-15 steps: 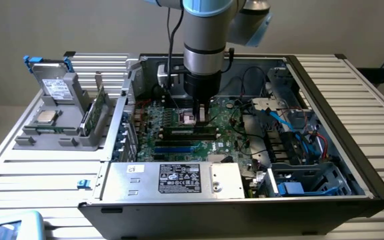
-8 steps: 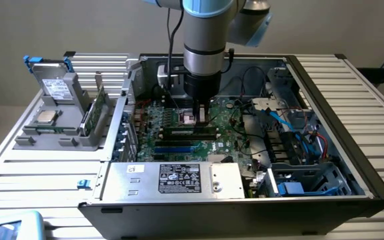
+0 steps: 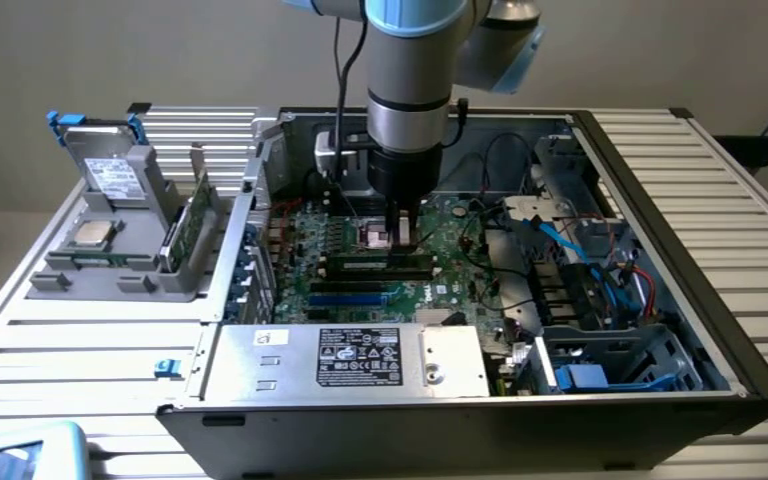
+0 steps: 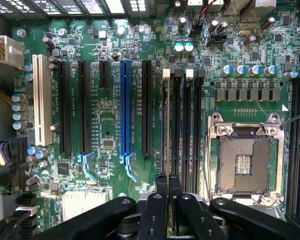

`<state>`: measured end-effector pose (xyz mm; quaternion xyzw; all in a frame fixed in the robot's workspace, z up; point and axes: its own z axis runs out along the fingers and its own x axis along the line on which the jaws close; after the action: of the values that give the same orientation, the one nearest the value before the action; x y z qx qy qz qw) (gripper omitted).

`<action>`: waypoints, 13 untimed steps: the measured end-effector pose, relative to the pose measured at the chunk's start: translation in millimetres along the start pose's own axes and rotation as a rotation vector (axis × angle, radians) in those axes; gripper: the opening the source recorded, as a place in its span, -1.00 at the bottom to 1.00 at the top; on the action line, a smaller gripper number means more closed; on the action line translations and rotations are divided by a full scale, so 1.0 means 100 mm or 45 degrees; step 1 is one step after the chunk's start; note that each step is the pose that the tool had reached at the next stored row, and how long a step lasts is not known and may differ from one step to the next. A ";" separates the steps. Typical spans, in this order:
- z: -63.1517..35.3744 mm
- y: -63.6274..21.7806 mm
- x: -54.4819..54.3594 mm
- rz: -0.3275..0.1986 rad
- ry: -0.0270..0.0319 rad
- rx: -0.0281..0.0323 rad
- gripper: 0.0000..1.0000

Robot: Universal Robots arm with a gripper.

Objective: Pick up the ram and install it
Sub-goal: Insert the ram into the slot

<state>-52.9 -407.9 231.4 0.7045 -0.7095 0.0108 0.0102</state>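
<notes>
The ram [image 3: 371, 266] stands on edge in one of the black slots of the green motherboard [image 3: 307, 290] inside the open computer case. From above it appears as a thin dark line [image 4: 167, 125] running between a white latch and my fingers. My gripper [image 3: 404, 243] points straight down over the ram's upper edge. Its two black fingers [image 4: 161, 187] are pressed close together around that edge, so the gripper [image 4: 168, 181] is shut on the ram. I cannot tell how deep the ram sits in the slot.
Empty black slots [image 4: 187, 130] lie beside the ram, then the open processor socket [image 4: 245, 160]. A silver power supply [image 3: 344, 360] fills the case's near side; cables [image 3: 584, 250] crowd the exterior view's right. A grey holder [image 3: 117, 250] outside holds another green board and a square chip.
</notes>
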 end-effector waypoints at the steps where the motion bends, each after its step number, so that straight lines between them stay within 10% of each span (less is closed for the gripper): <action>1: 0.001 0.001 0.00 0.001 0.0001 0.0004 -0.74; 13: 0.011 0.023 0.00 0.027 -0.0001 0.0070 -0.74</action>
<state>-55.2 -407.8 230.3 0.6971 -0.7168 0.0128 0.0081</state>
